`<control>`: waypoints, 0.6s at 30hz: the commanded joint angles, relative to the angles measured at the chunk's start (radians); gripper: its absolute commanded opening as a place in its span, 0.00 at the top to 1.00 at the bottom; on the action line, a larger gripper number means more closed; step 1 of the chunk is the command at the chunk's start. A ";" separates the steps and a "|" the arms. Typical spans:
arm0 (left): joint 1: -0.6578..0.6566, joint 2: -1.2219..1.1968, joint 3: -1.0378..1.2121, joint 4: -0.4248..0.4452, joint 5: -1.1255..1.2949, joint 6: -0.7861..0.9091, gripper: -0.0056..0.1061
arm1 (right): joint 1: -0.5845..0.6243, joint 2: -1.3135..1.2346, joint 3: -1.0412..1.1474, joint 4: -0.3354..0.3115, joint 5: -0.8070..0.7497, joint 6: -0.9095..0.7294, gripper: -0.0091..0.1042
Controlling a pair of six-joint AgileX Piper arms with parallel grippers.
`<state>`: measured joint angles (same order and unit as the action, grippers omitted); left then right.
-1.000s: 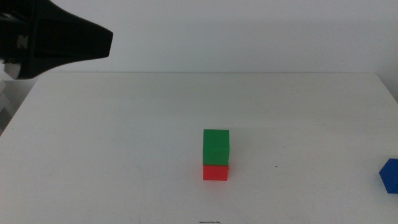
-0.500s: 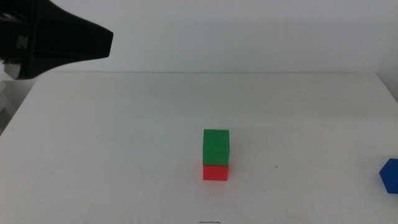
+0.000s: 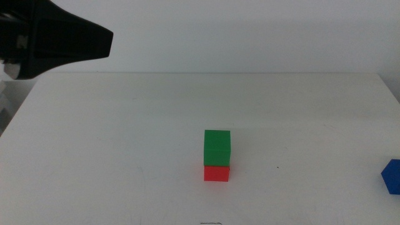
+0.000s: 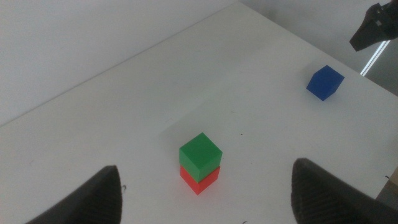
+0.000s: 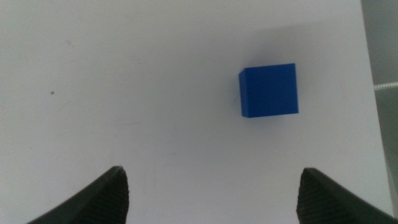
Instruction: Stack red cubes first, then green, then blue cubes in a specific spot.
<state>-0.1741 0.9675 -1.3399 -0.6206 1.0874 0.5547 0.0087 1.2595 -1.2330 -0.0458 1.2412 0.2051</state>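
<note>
Sitting mid-surface, the small matte green cube point(image 3: 217, 147) already rests squarely on the small matte red cube point(image 3: 216, 173), so only the deep-blue cube point(image 3: 392, 176), alone at the right edge, is left to stack. Both the left pincer point(image 4: 205, 193) and right pincer point(image 5: 208, 193) hang spread and empty above the plain white surface point(image 3: 125, 137), a blank pale wall beyond.

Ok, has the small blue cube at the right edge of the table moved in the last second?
No. In the middle view the small blue cube sits at the same spot by the picture's right edge, equally far from the green cube stacked on the red cube.
</note>
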 commanded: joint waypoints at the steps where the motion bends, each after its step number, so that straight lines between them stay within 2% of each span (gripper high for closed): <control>1: -0.006 -0.007 -0.022 -0.043 -0.056 0.000 0.11 | -0.037 -0.005 -0.031 -0.010 0.026 -0.009 0.27; 10: -0.006 -0.007 -0.022 -0.043 -0.056 0.000 0.11 | -0.183 0.160 -0.031 -0.020 -0.063 -0.093 0.27; 18: -0.006 -0.007 -0.022 -0.043 -0.056 0.000 0.11 | -0.213 0.297 -0.031 -0.019 -0.134 -0.128 0.27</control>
<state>-0.1741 0.9675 -1.3399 -0.6206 1.0874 0.5547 -0.1961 1.5771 -1.2330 -0.0469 1.1331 0.0956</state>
